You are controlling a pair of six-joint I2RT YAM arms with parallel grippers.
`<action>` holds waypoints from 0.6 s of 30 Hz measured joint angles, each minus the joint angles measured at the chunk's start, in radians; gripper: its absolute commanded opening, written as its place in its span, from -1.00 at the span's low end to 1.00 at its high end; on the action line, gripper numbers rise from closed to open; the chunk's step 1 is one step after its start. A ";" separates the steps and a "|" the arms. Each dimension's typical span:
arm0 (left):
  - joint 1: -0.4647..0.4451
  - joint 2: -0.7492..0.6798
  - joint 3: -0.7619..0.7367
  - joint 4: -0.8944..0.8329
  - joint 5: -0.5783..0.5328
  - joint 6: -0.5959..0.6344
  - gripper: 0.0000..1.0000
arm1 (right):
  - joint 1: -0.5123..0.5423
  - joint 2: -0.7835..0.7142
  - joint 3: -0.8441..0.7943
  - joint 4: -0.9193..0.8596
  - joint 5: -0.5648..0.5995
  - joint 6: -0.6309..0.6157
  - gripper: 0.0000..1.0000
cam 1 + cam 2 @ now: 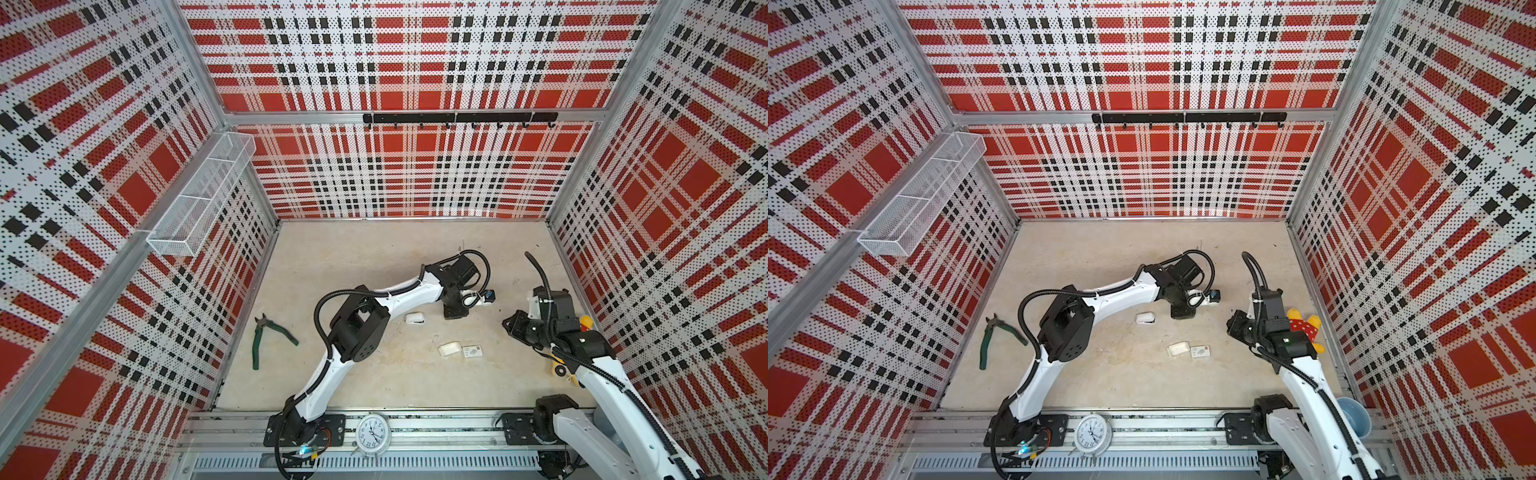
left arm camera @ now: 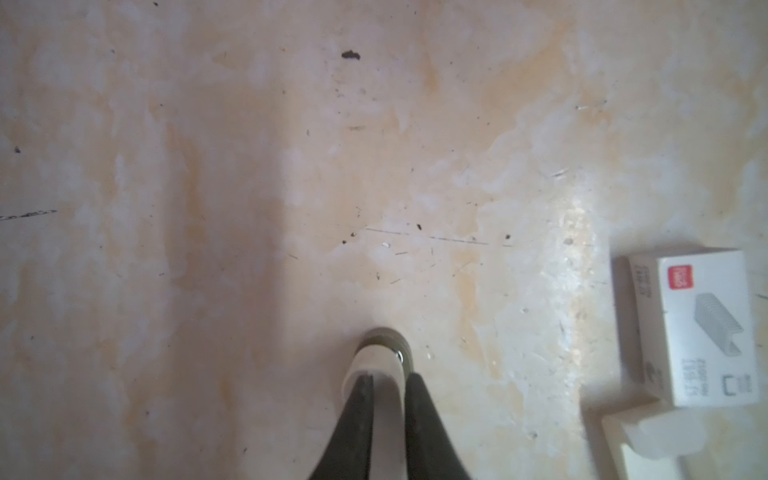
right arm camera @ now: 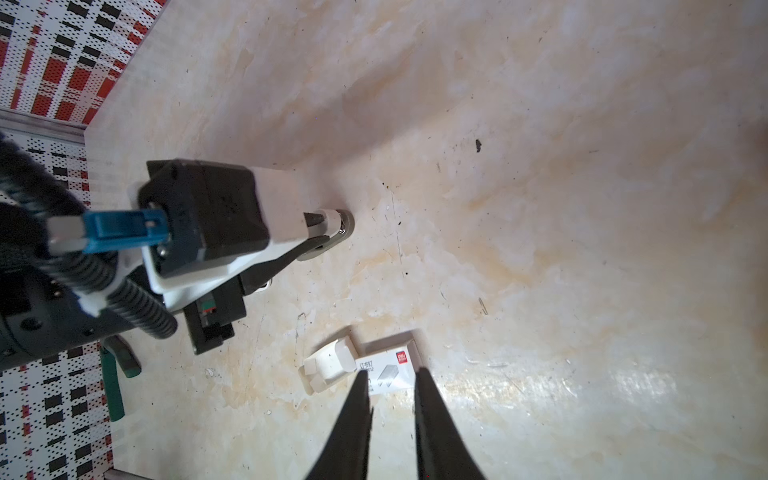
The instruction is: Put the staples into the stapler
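Observation:
My left gripper (image 2: 390, 376) is shut on the white top of the stapler (image 2: 374, 357), pinching a thin wall of it. The stapler's grey end (image 3: 347, 228) is down at the tabletop; whether it touches I cannot tell. In both top views the left wrist hides it. My right gripper (image 3: 392, 371) hovers open and holds nothing, just short of the printed white box sleeve (image 1: 472, 352). A small white cardboard tray (image 1: 449, 349) lies against the sleeve's left end. The staples are hidden; no silver strip shows in any view.
A small white object (image 1: 414, 318) lies left of the left wrist. Green pliers (image 1: 270, 336) rest near the left wall, a white alarm clock (image 1: 372, 432) stands on the front rail. A yellow and red toy (image 1: 1304, 328) and a blue cup (image 1: 1354, 415) sit behind the right arm.

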 measured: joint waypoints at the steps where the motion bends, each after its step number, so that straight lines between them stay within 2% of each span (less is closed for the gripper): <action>1: 0.000 -0.003 -0.003 0.001 0.000 0.000 -0.58 | 0.000 0.000 0.000 0.003 0.000 0.000 -0.57; 18: 0.013 -0.050 -0.032 -0.079 -0.027 -0.040 -0.48 | 0.000 -0.002 0.000 0.019 0.004 0.001 -0.57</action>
